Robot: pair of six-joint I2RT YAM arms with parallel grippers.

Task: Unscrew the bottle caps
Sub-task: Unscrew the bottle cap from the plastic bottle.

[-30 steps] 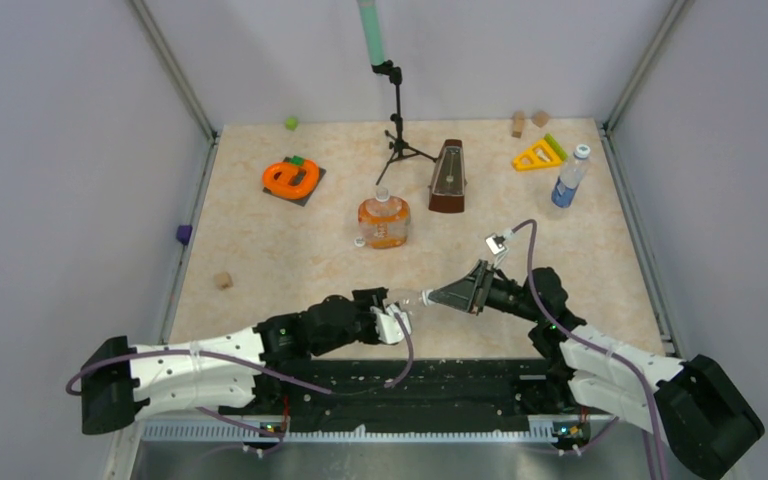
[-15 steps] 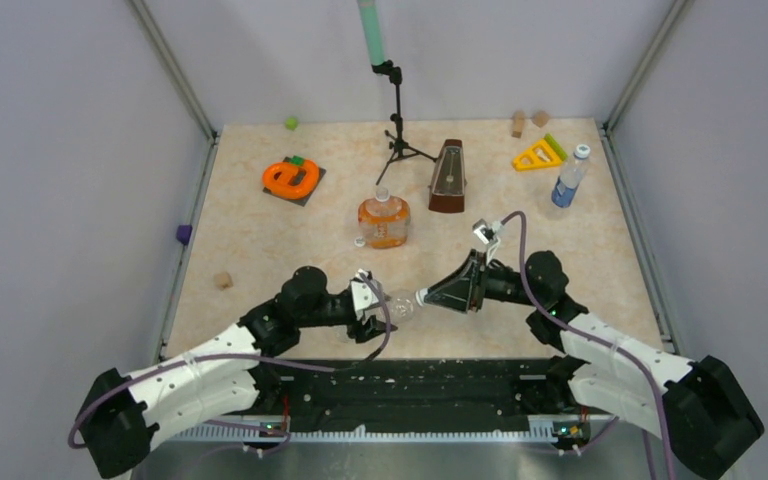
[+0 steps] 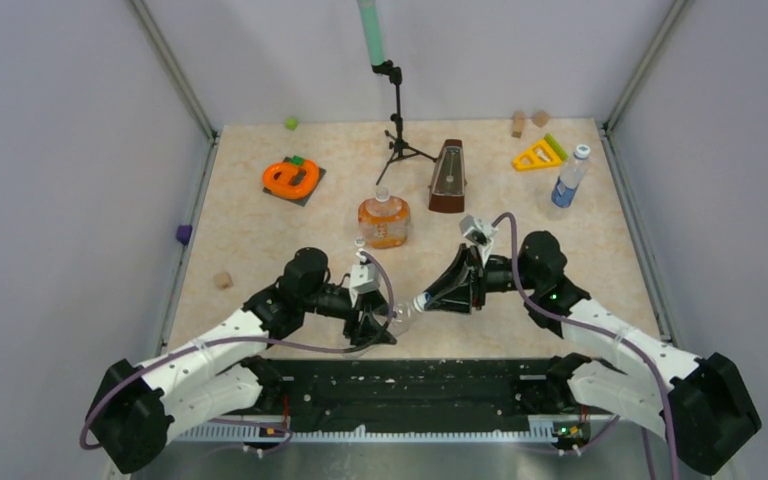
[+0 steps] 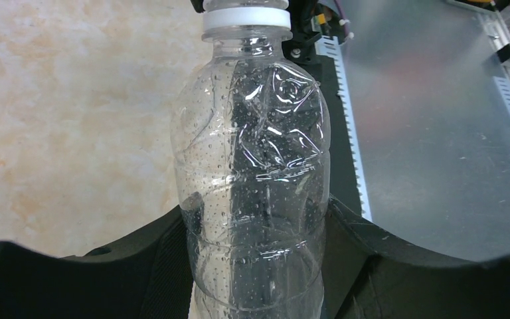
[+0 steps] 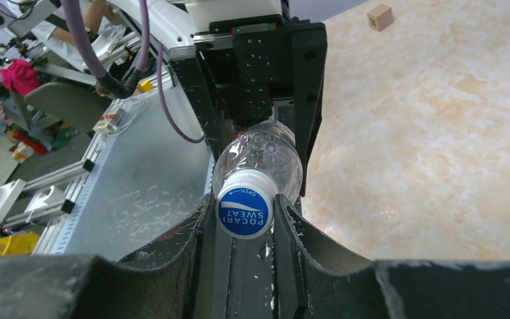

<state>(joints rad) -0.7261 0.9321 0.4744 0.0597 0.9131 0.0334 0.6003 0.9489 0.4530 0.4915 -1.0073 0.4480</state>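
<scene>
Our right gripper [image 5: 243, 222] is pinching the blue-topped cap [image 5: 244, 211] of the clear bottle [image 4: 252, 166], whose body runs straight away from it into our left gripper [image 4: 257, 266], clamped round its lower half. We judge the twist needs both holds firm and the cap's axis in line with the wrist, lest the thin wall crumple. Since a second ago our left wrist has rolled and swung inward, grips unchanged.

Beige marbled tabletop [image 3: 250, 240], grey walls [image 3: 60, 150]
</scene>
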